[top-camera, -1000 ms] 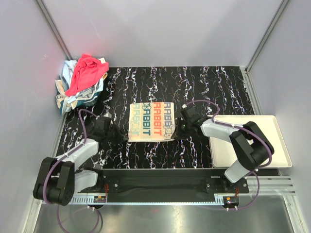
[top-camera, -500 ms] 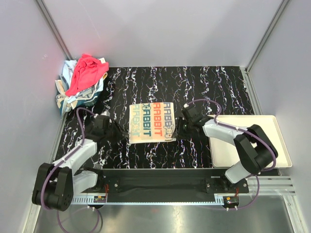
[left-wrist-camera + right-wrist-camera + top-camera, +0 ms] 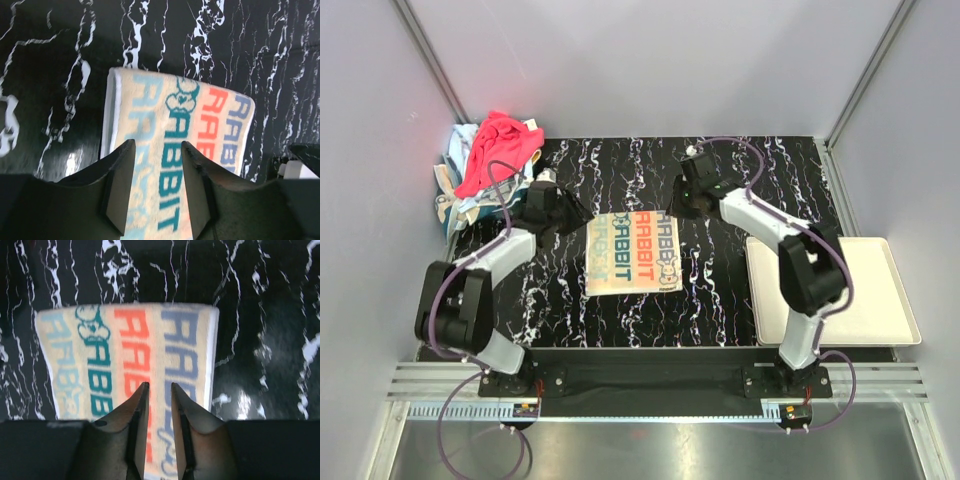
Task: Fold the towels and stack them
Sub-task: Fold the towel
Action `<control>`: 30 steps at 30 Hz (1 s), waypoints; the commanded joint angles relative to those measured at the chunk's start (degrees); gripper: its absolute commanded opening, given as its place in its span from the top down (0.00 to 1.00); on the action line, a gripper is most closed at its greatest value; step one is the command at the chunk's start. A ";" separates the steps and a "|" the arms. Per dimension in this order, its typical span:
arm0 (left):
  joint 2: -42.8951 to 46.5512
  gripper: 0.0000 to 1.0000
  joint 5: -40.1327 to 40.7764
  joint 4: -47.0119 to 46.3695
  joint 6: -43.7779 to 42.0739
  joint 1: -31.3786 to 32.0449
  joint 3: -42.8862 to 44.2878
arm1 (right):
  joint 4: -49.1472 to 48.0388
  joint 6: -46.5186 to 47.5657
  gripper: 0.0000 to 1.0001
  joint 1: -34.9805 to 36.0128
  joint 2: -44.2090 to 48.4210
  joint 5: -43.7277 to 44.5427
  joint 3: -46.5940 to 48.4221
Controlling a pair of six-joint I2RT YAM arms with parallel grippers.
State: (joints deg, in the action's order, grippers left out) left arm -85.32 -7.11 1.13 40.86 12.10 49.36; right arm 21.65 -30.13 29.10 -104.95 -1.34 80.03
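Well, I see one folded lettered towel [image 3: 632, 253] at frame centre, one heap of towels [image 3: 492, 160] upper left (count unclear); left gripper [image 3: 157, 150] spread, right gripper [image 3: 159, 390] narrowly parted, both empty.

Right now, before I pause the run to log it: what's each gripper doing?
Left gripper: open, holding nothing.
Right gripper: open only a little, holding nothing.
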 commanded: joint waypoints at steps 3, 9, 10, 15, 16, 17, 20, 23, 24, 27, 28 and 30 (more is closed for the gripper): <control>-10.89 0.57 -2.99 -5.17 -3.95 0.03 10.30 | 3.04 2.97 0.72 -0.18 -11.41 -1.82 11.36; -19.26 0.58 -2.64 -4.64 -3.94 0.03 15.93 | 3.05 3.23 0.74 -1.94 -18.01 -2.96 15.24; -21.19 0.58 -2.29 -4.29 -3.95 -0.06 16.55 | 2.96 3.32 0.74 -2.81 -18.97 -2.96 15.33; -25.24 0.59 -0.89 -2.97 -4.03 -0.06 18.75 | 2.79 3.59 0.74 -4.32 -20.30 -3.32 15.51; -25.60 0.59 -0.27 -2.88 -4.04 -0.06 19.01 | 2.61 3.50 0.74 -4.49 -20.30 -3.31 15.42; -26.30 0.59 0.08 -2.80 -4.12 -0.06 19.19 | 2.61 3.67 0.74 -4.75 -20.30 -3.23 15.33; -27.53 0.59 1.31 -1.30 -4.74 -0.23 20.59 | 2.96 3.76 0.74 -5.63 -20.39 -3.58 15.42; -27.97 0.59 1.93 -0.08 -5.53 -0.32 21.56 | 2.70 3.59 0.73 -5.99 -19.95 -5.07 15.07; -27.62 0.59 1.93 0.10 -5.70 -0.32 21.65 | 2.52 3.50 0.73 -6.16 -19.69 -5.85 14.72; -26.39 0.58 1.84 0.28 -6.14 -0.41 21.91 | 2.17 3.50 0.72 -6.16 -18.19 -5.78 14.54; -25.52 0.58 1.93 0.63 -6.41 -0.41 22.18 | 2.26 3.67 0.71 -6.16 -17.67 -5.51 14.63; -24.90 0.57 2.02 2.03 -7.11 -0.50 23.75 | 3.04 4.02 0.69 -6.16 -17.05 -3.77 15.59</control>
State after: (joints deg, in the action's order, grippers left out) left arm -112.68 -7.01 2.33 35.94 12.01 69.17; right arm 24.36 -27.16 23.20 -125.32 -6.09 93.32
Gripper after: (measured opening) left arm 0.422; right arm 0.300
